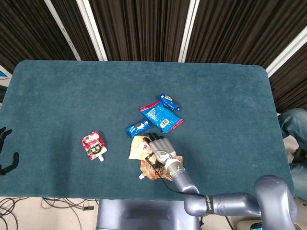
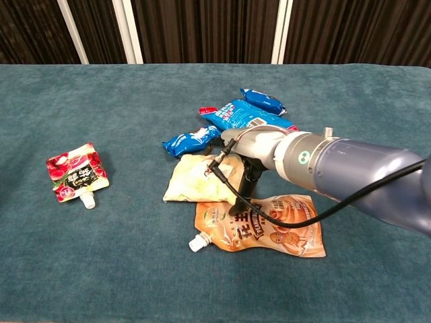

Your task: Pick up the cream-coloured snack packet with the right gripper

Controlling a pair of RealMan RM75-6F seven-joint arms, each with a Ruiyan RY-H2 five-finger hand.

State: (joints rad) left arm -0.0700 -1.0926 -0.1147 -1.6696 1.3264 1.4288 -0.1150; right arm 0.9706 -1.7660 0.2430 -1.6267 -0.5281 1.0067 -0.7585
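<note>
Cream-coloured snack packet (image 2: 193,180) is lying flat on the table (image 1: 67,96), near the middle of the front half, with its right-hand part covered by the right hand (image 1: 159,147), which is reaching over it from the front right. From the chest view the dark fingers (image 2: 250,180) are pointing down at the packet's right edge, where it is meeting the orange spouted pouch (image 2: 269,229), but whether they are gripping the packet or only touching it is something I cannot tell. The packet is not lifted; its left portion is resting on the teal cloth. The orange spouted pouch is lying just in front of the packet, overlapping its near edge. A small blue packet (image 1: 138,127) is sitting just behind the cream one, and a larger blue packet (image 1: 161,116) with another small blue one (image 1: 169,101) touching it is lying farther back. A red spouted pouch (image 1: 93,145) is lying well apart to the left. The left hand (image 1: 5,151) is showing at the far left edge, off the table, fingers apart and holding nothing.
</note>
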